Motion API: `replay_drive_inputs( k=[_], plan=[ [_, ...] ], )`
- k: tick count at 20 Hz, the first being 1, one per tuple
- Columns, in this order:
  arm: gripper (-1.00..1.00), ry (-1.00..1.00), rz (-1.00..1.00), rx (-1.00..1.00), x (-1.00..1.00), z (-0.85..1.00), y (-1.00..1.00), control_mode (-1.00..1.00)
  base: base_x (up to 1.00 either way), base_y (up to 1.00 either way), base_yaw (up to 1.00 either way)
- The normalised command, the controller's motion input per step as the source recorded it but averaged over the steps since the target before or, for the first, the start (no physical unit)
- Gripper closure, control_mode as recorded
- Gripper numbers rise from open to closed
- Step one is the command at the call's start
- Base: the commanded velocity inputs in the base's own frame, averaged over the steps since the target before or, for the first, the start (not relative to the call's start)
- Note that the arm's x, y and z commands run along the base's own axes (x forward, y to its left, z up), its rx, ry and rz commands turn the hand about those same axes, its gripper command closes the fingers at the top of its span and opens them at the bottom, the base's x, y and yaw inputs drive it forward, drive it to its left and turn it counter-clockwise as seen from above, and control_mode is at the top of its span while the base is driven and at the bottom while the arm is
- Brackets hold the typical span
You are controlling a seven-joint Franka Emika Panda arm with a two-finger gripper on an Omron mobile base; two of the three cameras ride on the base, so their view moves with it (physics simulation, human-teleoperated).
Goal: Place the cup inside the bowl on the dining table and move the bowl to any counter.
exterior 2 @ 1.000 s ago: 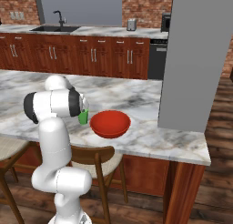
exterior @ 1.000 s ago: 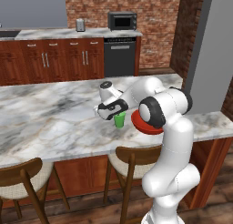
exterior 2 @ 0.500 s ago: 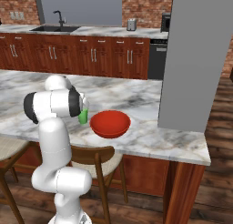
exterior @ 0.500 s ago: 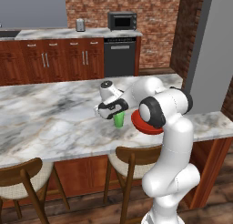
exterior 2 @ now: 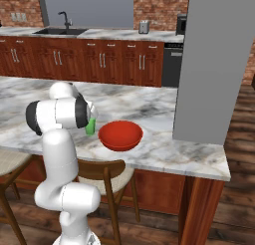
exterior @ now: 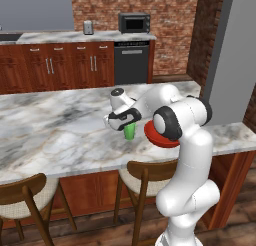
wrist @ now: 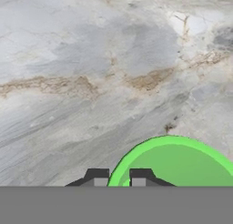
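Currently: hand pinching cup rim, jaws nearly closed | cup standing on table | bowl sitting beside it

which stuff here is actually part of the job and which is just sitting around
Part of the job:
- cup, its rim pinched in the gripper
- bowl, empty, beside the cup
- dining table they stand on

Just there:
- counter along the brick wall
- microwave
- toaster
- sink tap
- stools
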Motion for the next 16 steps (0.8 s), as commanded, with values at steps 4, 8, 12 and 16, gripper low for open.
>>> replay_drive_inputs(
  k=[4, 8, 12, 16],
  plan=[
    [1.00, 0.00, 0.03, 0.00, 0.00, 0.15, 0.00, -1.00, 0.00, 0.00, 0.00],
    [1.00, 0.00, 0.03, 0.00, 0.00, 0.31, 0.00, -1.00, 0.00, 0.00, 0.00],
    [1.00, 0.00, 0.03, 0.00, 0.00, 0.33, 0.00, -1.00, 0.00, 0.00, 0.00],
    [1.00, 0.00, 0.04, 0.00, 0.00, 0.29, 0.00, -1.00, 0.00, 0.00, 0.00]
  ],
)
